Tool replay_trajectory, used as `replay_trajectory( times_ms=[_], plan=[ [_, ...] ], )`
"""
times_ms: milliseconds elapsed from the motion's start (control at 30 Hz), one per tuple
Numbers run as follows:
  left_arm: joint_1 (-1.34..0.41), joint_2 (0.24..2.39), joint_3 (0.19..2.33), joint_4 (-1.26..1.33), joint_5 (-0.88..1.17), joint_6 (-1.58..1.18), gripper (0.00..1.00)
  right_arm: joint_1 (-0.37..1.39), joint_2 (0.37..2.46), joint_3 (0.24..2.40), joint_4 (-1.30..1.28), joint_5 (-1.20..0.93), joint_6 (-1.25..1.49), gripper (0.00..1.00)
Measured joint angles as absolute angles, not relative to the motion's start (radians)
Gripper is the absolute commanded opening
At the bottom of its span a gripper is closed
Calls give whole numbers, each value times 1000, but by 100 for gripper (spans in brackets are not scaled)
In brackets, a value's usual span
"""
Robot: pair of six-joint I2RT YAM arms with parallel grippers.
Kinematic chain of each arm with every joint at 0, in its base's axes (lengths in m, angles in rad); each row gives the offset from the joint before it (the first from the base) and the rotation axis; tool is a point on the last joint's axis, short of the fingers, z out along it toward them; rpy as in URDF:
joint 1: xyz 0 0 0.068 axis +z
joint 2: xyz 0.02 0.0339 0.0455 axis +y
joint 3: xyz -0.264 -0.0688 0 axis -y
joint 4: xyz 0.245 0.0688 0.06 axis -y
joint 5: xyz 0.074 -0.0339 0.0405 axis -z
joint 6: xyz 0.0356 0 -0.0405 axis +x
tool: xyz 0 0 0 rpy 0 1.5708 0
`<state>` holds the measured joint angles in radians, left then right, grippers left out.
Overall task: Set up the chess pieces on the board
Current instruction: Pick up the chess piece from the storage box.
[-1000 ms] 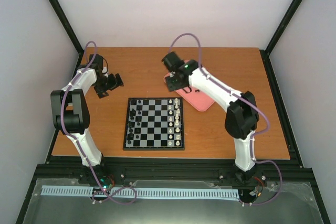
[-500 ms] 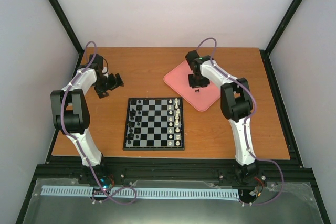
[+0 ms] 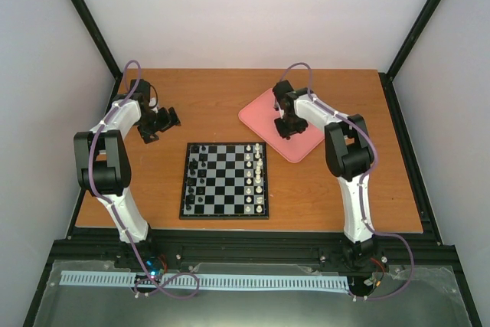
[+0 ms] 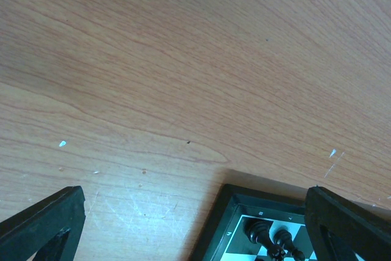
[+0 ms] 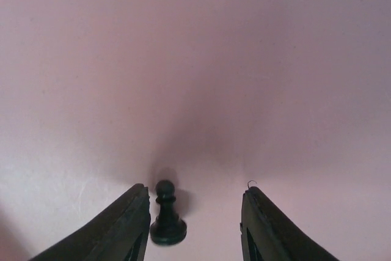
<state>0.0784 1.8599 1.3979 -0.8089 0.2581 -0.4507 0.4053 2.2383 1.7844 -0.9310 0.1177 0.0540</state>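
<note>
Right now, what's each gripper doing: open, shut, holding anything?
Left gripper: open, holding nothing.
Right gripper: open, jaws either side of a small black pawn lying on the pink tray.

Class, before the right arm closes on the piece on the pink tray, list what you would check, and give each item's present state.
1. Small black pawn upright on the pink rounded tray: not ok, it lies on its side.
2. Pawn between the right jaws: ok.
3. Pawn centred in the gap: not ok, it sits close to one jaw.
4. Right jaws apart: ok.
5. Left jaws open over the wooden table, off the checkered chessboard: ok.
6. Free square for the pawn: ok.
</note>
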Motion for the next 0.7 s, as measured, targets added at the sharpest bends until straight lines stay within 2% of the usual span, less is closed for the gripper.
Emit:
replay_trajectory(
  times_ms=[200, 367, 700],
  plan=[
    [78, 1860, 1398, -809, 258, -451, 100, 405, 2214, 1762, -919, 118, -11, 48],
    [78, 1860, 1398, -809, 259, -451, 100, 405, 2214, 1763, -922, 89, -8, 40],
    [78, 1860, 1398, -809, 259, -451, 100, 402, 2229, 1808, -927, 97, -3, 36]
  ],
)
